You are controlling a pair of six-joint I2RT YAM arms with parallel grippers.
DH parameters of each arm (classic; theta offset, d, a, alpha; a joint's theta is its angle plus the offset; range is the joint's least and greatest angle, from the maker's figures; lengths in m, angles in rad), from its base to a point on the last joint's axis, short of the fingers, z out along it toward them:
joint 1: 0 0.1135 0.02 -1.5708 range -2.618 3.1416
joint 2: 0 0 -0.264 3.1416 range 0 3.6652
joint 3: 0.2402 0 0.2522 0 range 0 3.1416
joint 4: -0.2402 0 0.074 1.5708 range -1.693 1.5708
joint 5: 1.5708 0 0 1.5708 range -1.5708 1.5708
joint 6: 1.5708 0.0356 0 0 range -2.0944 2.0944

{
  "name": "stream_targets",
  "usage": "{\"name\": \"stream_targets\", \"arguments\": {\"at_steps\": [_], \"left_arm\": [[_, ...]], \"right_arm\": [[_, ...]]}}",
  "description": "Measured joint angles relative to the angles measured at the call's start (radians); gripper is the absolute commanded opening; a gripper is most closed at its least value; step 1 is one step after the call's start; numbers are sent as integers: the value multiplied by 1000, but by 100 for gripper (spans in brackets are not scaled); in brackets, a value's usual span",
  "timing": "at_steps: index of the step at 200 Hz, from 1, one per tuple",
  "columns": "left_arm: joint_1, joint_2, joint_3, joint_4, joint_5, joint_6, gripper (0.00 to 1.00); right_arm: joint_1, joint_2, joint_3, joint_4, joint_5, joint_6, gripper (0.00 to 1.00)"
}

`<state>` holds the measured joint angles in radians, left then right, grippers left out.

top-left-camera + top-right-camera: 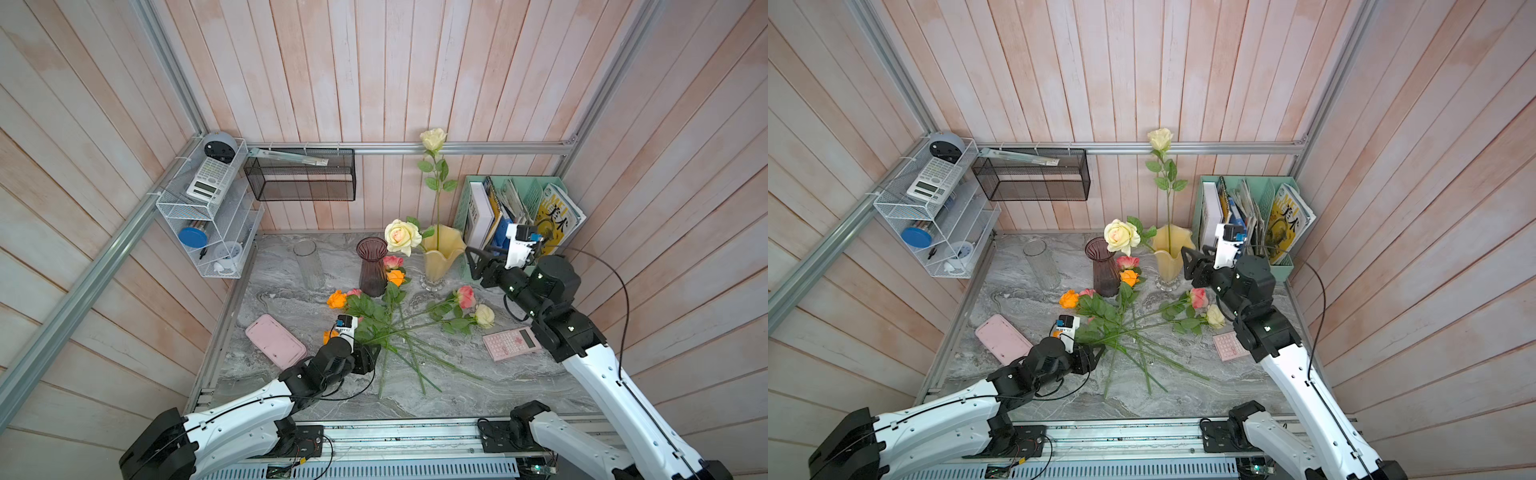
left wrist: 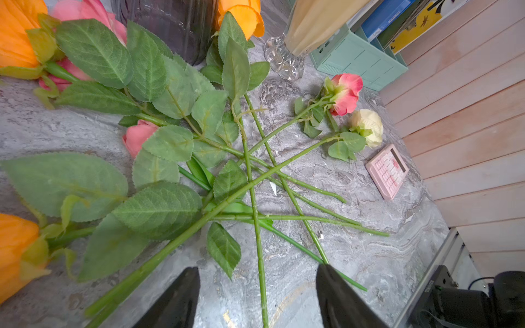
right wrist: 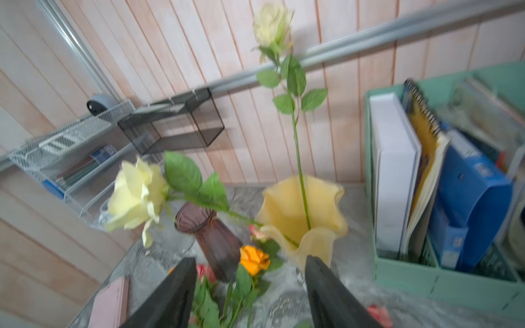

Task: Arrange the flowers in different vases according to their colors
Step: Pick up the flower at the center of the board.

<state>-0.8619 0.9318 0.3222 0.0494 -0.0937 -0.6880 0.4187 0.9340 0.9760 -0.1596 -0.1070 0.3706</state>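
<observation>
standing in the pale yellow vase (image 1: 444, 257) are two flowers: a tall cream rose (image 1: 433, 139), upright against the back wall, and a leaning cream rose (image 1: 402, 237) whose bloom hangs out over the rim toward the purple vase (image 1: 372, 270). the purple vase stands just beside the yellow one. the clear vase (image 1: 309, 266) stands beyond it, farther from the yellow vase. both are empty.

in front of the yellow vase, on the marble table (image 1: 519, 386), orange and pink roses lie in a heap (image 1: 390, 328) with stems crossed. a third cream rose (image 1: 484, 316) lies at its edge, near the pink calculator (image 1: 512, 343).

the right gripper (image 3: 250, 259) hovers just beside the yellow vase, on the side of the mint file holder (image 1: 465, 216) — jaws spread, nothing between them. the left gripper (image 2: 257, 271) hangs low over the heap's stems, well apart from the yellow vase — jaws spread, no stem pinched.
</observation>
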Motion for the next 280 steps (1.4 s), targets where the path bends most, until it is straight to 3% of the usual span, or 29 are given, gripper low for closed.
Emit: {"name": "stream_targets", "arguments": {"at_steps": [48,78,136,203,280], "left_arm": [[0,-34,0,-28,12,0,70],[0,-4,1,-29,31,0,70],[-2,37,26,-45,83,42,70],[-26,205,384,-235,54,330,70],[-95,663,731,-452,-55,673,67]], "right_arm": [[159,146,-212,-98,-76,137,60],[167,239,-248,-78,-112,229,57],[170,263,-247,-84,-108,244,57],[134,104,-285,-204,22,244,56],[59,74,-312,-269,39,246,56]]}}
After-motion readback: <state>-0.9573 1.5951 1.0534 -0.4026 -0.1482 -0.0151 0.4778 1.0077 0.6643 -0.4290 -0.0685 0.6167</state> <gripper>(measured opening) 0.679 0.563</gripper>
